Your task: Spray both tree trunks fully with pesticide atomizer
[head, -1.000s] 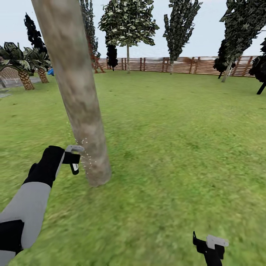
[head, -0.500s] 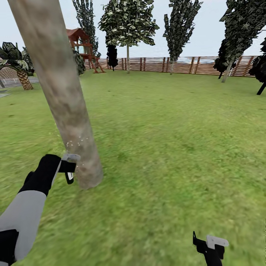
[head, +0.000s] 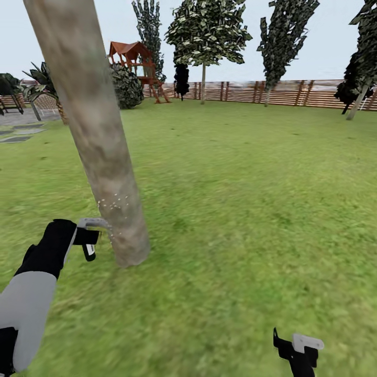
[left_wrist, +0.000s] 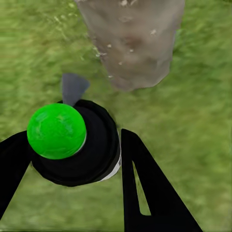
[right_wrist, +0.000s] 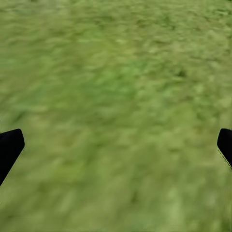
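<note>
On the lawn (head: 235, 209), close in front of me, my left tool (head: 90, 240) holds the atomizer (left_wrist: 77, 145) just beside the base of the near trunk (head: 99, 141); from the left wrist I see a black round body with a bright green ball (left_wrist: 56, 130) on top, gripped between the two dark fingers (left_wrist: 145, 183), its grey nozzle (left_wrist: 72, 87) pointing at the bark; the trunk leans across the head view and narrows toward where it meets the grass; whitish specks of pesticide (head: 112, 201) dot the bark low down, just above the tool, and more show on the trunk (left_wrist: 130, 38) in the left wrist view; my right tool (head: 298, 351) hangs low over bare grass, well apart from the trunk, its fingertips (right_wrist: 9, 147) spread wide with nothing between them; far across the lawn a second tree (head: 207, 31) with a blocky green crown stands before the slat fence (head: 293, 93); beside it are narrow dark trees (head: 285, 36), a round bush (head: 125, 86) and a red-roofed play tower (head: 133, 57); paving slabs (head: 18, 131) lie at the lawn's far left edge.
</note>
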Available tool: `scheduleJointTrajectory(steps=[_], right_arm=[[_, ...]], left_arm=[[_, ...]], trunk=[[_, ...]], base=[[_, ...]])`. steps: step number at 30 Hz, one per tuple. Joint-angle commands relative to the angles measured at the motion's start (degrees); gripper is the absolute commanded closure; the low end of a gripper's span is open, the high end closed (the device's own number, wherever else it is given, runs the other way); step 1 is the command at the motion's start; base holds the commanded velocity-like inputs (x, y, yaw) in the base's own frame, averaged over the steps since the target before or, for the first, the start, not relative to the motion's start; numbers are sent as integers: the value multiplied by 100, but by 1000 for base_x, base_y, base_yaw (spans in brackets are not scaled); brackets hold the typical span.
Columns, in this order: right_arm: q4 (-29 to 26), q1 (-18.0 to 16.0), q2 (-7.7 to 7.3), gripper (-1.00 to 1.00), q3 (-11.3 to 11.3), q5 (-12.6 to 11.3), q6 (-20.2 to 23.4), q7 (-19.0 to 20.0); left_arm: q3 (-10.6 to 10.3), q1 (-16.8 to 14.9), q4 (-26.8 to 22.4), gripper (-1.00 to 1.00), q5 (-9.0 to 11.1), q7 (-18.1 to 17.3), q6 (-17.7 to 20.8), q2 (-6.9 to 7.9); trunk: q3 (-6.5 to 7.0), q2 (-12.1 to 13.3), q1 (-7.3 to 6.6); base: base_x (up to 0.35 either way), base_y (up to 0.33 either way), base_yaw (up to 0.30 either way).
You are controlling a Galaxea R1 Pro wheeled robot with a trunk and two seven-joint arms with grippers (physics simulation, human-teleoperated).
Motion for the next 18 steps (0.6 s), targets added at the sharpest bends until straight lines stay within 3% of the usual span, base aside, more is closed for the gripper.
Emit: scheduleJointTrajectory(steps=[1, 5, 8, 13, 15, 18], right_arm=[[0, 0, 1, -100, 0, -1, 0, 1], [0, 0, 4, -100, 0, 0, 0, 0], [0, 0, 7, -100, 0, 0, 0, 1], [1, 0, 8, -100, 0, 5, 0, 0], [0, 0, 8, -100, 0, 3, 0, 6], [0, 0, 8, -100, 0, 2, 0, 7]], left_arm=[[23, 1, 5, 100, 68, -3, 10, 16], [6, 9, 69, 100, 70, 0, 2, -64], [11, 10, 76, 100, 77, -7, 9, -87], [14, 24, 83, 100, 70, -9, 10, -57], [52, 256, 256, 100, 68, 4, -39, 33], [4, 292, 316, 100, 66, 8, -48, 25]], trunk=[[0, 0, 0], [0, 0, 0], [0, 0, 0], [0, 0, 0], [0, 0, 0], [0, 0, 0]], base=[[159, -261, 48], [133, -261, 36], [66, -266, 228], [6, -275, 274], [0, -276, 94], [5, -276, 12]])
